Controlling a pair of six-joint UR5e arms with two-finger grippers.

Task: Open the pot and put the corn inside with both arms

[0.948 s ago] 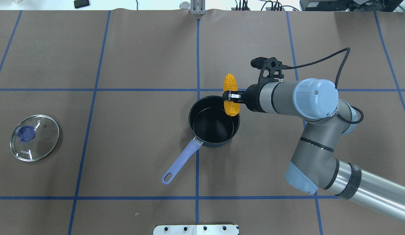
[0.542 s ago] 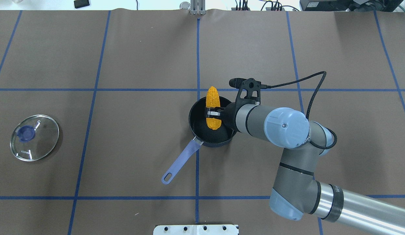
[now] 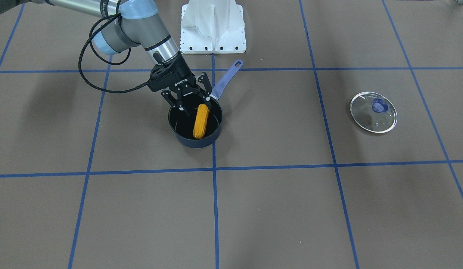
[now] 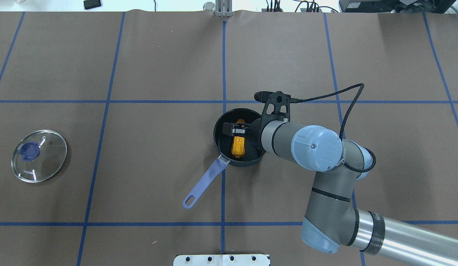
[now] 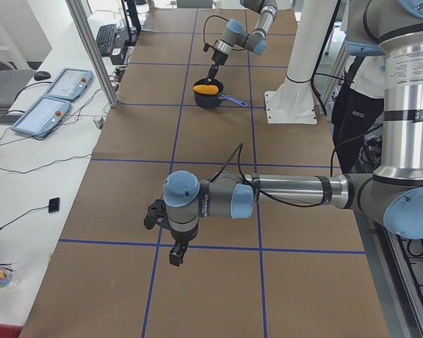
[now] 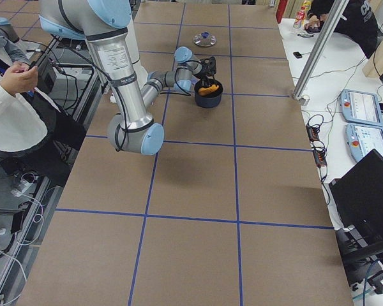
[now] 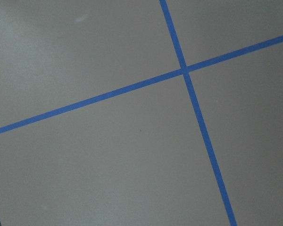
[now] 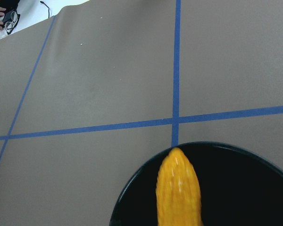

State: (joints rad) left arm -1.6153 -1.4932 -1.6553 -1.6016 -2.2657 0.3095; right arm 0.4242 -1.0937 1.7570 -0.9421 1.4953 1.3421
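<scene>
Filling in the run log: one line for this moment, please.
right gripper: open above | orange-yellow corn cob: inside dark navy saucepan | round glass lid: off, on table | left gripper: unclear

A: Can you see the whole corn (image 4: 238,147) from overhead?
B: No — the right gripper (image 4: 239,130) covers its middle, and the right arm (image 4: 314,147) hides the right rim of the pot (image 4: 221,144).
A: And the right wrist camera?
B: The bottom edge cuts off the corn and much of the pot there; the corn looks blurred.
A: The left gripper (image 5: 175,257)?
B: It shows only in the left side view — too small to tell whether its jaws stand apart.
</scene>
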